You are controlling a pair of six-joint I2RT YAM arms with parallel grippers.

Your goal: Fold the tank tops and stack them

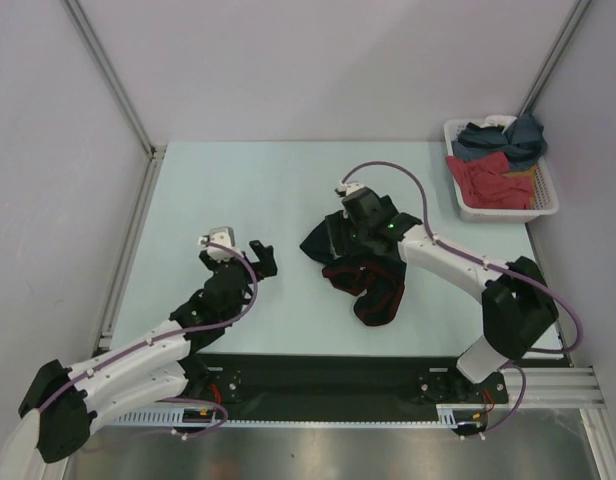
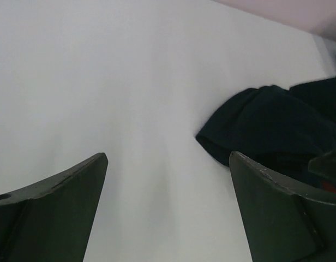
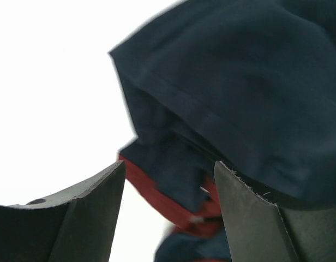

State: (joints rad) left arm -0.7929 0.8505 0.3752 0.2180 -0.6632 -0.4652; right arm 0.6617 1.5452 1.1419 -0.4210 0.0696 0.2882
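A dark navy tank top (image 1: pixel 380 288) with reddish trim lies crumpled in the middle of the table. My right gripper (image 1: pixel 340 234) hovers over its left part. In the right wrist view the jaws (image 3: pixel 169 164) stand open, and navy cloth (image 3: pixel 239 82) with a red edge (image 3: pixel 151 191) lies under and beyond them, not pinched. My left gripper (image 1: pixel 262 258) is open over bare table to the left of the top. In its wrist view (image 2: pixel 168 158) the navy top (image 2: pixel 266 125) lies ahead on the right. A slate-blue top (image 1: pixel 498 140) lies in the basket.
A white basket (image 1: pixel 500 211) stands at the back right corner and also holds a red garment (image 1: pixel 493 180). Metal frame posts and walls bound the pale table on the left, back and right.
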